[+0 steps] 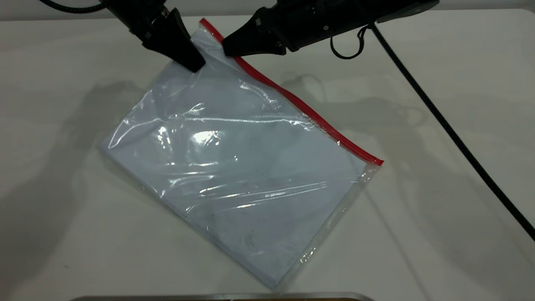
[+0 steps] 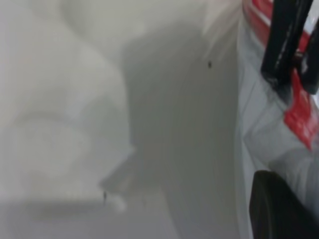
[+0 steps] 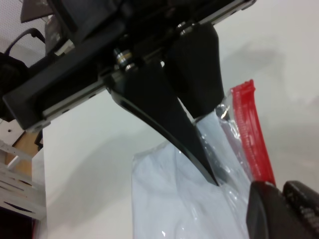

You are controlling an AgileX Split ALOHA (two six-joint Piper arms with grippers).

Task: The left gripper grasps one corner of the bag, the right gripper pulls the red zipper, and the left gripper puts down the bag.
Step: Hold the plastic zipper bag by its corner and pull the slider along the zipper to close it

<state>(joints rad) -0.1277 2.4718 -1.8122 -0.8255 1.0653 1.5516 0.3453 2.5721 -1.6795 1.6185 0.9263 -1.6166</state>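
Exterior view: bag (image 1: 246, 167) lies on white table (image 1: 439, 234).

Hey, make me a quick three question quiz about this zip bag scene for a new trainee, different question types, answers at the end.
1. True or false: the bag holds white paper sheets.
2. Multiple choice: where along the red zipper is the right tool? A) at the end near the left tool; B) at the middle; C) at the end toward the camera.
3. Fill in: the left tool pinches the bag at one ____.

Key: 1 true. 2 A: its tip sits on the strip close to the far corner, beside the left tool. 3 corner: the right wrist view shows the left tool's fingers closed on the plastic by the zipper's end.
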